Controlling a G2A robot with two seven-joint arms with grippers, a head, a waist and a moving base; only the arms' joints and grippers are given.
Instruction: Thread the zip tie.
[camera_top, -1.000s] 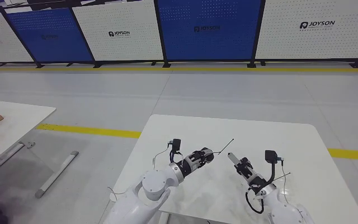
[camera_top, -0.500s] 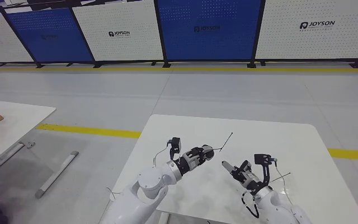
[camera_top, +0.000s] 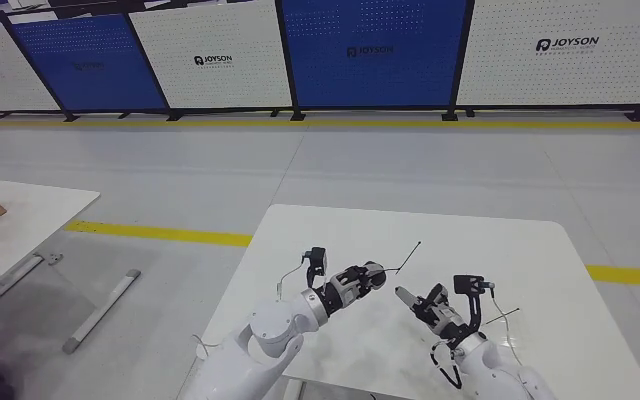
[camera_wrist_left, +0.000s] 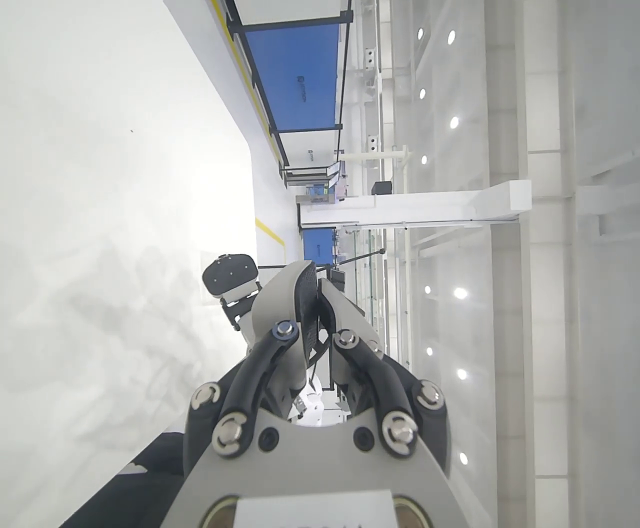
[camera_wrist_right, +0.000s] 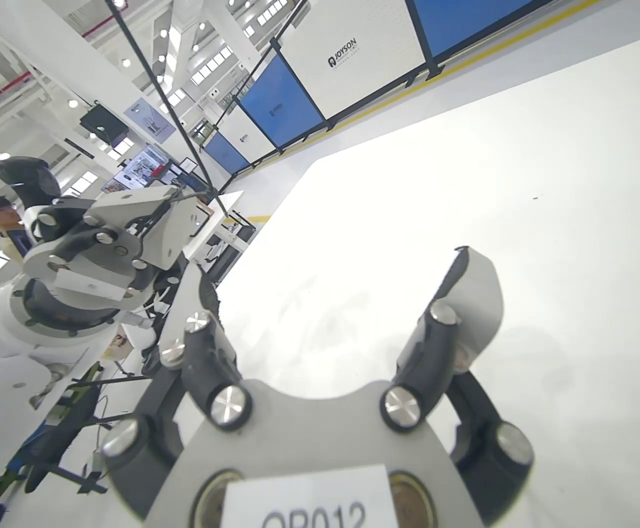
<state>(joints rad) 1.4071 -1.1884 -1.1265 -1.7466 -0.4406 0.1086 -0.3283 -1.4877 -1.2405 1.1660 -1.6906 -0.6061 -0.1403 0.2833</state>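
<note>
The zip tie (camera_top: 408, 255) is pinched by one end in my closed left jaws, its free tail slanting out beyond their tips above the table (camera_top: 500, 250), and my open, empty right jaws have swung in nearer beside it, so threading looks not yet begun.

left gripper (camera_wrist_left: 317, 280) fingers pinched; right gripper (camera_wrist_right: 335, 270) fingers spread

smooth matt white table (camera_top: 500, 240), black plastic zip tie (camera_wrist_right: 164, 100), rough black rubber pads (camera_wrist_left: 309, 300)
</note>
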